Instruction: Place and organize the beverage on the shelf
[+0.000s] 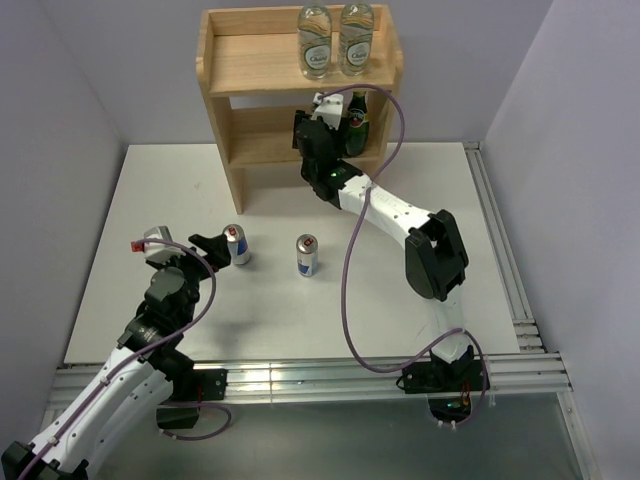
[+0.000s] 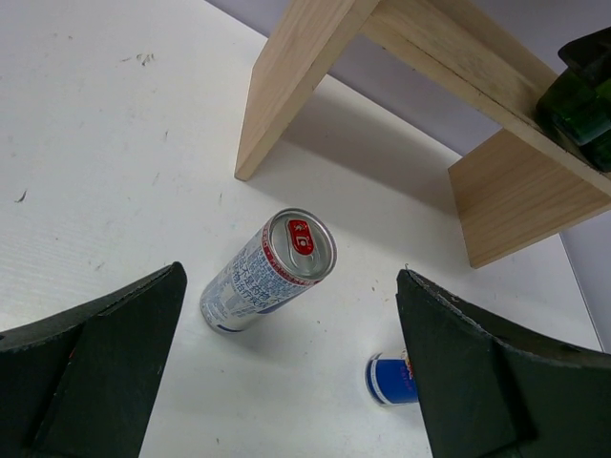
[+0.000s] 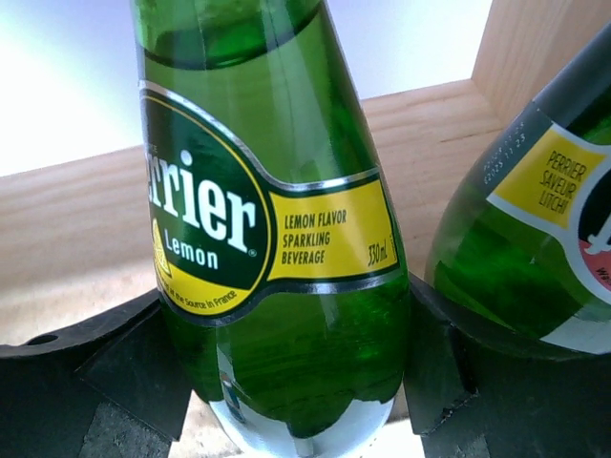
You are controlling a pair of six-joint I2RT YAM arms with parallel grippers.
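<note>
White table [image 1: 160,200] first, w/ the pine shelf [image 1: 255,75] standing at its 12 o'clock edge. The right arm [image 1: 400,215] stretches from the 5 o'clock corner up into the middle tier, while the left arm [image 1: 150,320] angles in from 7 o'clock. Two water bottles [image 1: 314,40] stand side by side at the 3 o'clock end of the top board. On the middle tier a green bottle [image 3: 277,191] sits upright just beside a second green bottle [image 3: 535,248] at its 3 o'clock; can't tell if they touch. Two cans are out on the table: the near can [image 2: 272,272] approx mid-table, the other can [image 1: 307,254] at its 3 o'clock, apart from it. The right gripper [image 3: 286,382] is clamped on the first green bottle low on its body, pads tight vs the glass both sides. The left gripper [image 2: 291,296] is spread wide, fingers either side of the near can but clear of it. Looks like the step in hand is seating the green pair on the middle tier, so roughly 4 of 6 drinks shelved. Can't tell if the base is fully down. Next move prob needs that bottle settled flat, then a straight release and pull-back toward 6 o'clock w/o clipping its neighbour. Left side needs to drop and close on the can.
</note>
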